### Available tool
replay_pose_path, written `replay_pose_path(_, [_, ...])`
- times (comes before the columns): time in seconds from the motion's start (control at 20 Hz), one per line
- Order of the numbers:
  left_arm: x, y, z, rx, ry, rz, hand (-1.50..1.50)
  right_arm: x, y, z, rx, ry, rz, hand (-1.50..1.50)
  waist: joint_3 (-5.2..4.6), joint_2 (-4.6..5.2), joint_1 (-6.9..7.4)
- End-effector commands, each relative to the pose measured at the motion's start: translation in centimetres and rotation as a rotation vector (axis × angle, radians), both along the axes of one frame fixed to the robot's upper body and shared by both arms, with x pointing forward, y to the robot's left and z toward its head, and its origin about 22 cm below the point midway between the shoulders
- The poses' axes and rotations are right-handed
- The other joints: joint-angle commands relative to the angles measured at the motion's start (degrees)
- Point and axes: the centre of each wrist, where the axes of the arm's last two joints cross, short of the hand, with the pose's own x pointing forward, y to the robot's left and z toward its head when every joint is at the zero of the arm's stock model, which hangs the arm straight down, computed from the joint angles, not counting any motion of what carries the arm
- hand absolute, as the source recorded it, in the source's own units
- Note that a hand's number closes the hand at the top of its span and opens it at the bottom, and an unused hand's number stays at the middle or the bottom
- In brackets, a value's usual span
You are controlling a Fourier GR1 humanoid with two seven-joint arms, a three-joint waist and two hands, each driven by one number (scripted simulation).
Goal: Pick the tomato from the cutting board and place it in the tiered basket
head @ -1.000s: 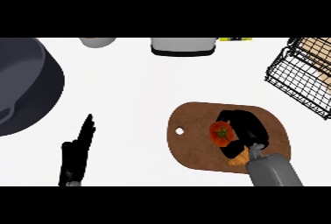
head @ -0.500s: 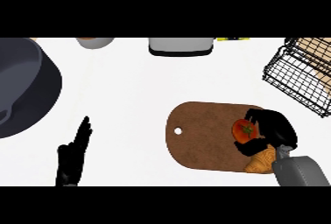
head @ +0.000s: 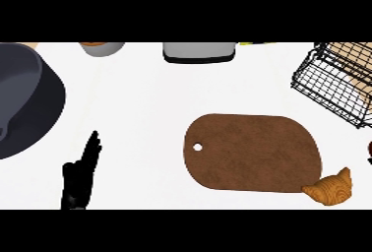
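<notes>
Low left, left hand (head: pixel 78 177) resting, fingers straight and up, croissant (head: pixel 330 187) touching the cutting board (head: pixel 247 152) at its near right rim, dark red sliver (head: pixel 369 151) at the right edge, tomato or right hand, cannot tell, tiered basket (head: pixel 330 83) far right.

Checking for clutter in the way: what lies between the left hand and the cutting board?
Only bare white counter, as the head view shows, between the left hand and the cutting board.

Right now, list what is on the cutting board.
Only a croissant, overlapping the lower right edge of the board; the bit beneath it is hidden. The rest is bare.
</notes>
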Motion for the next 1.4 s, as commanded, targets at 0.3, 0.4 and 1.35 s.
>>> replay_pose_path(0.3, [0.7, 0.1, 0.5, 0.004, 0.018, 0.007, 0.00, -5.1, -3.9, 15.3, 0.001, -0.451, -0.083, 1.50, -0.16, -0.34, -0.58])
replay_pose_path(0.4, [-0.1, 1.2, 0.8, 0.018, -0.007, -0.007, 0.00, -5.2, -3.0, 17.8, -0.035, -0.501, -0.090, 1.50, -0.11, -0.14, 0.84])
replay_pose_path(1.35, [0.0, -0.2, -1.2, 0.000, 0.001, -0.065, 0.00, 2.2, -4.5, 24.8, -0.023, -0.505, -0.193, 1.50, -0.02, 0.58, 3.27])
